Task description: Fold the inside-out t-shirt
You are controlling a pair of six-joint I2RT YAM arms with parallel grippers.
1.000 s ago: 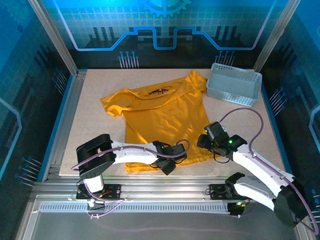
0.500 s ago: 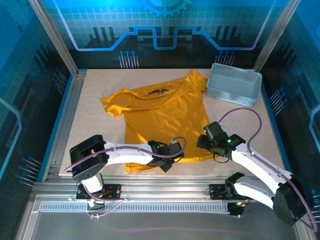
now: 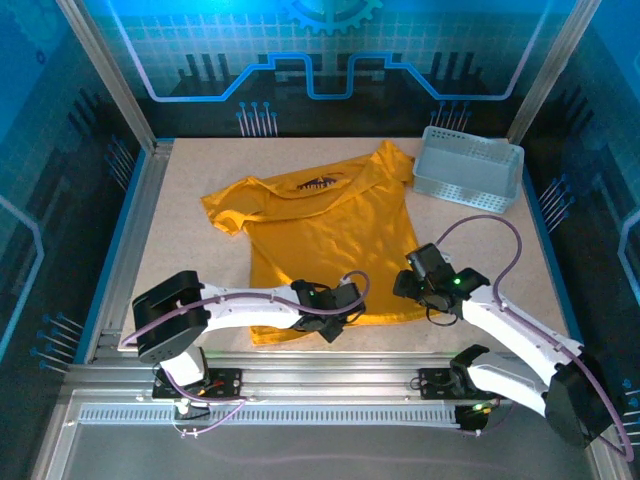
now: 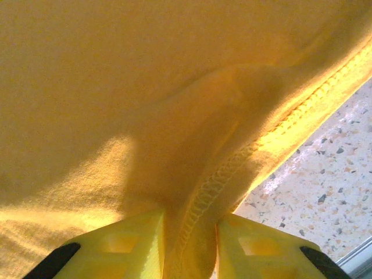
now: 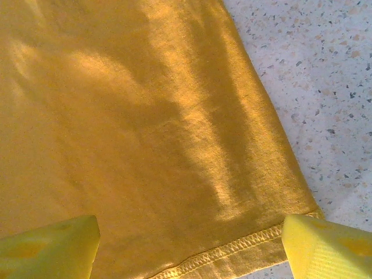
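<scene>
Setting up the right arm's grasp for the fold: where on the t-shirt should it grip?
Probably the bottom hem of the t-shirt by its right corner, approached from the near edge of the table: the hem lies flat and the open right gripper straddles it.

The left arm (image 3: 245, 303) and right arm (image 3: 510, 325) are white shells with black joints and purple cables (image 3: 487, 218), the right with a green light (image 3: 461, 281); the left gripper (image 4: 189, 247) and right gripper (image 5: 189, 247) have blocky yellow fingers (image 5: 328, 247).
</scene>
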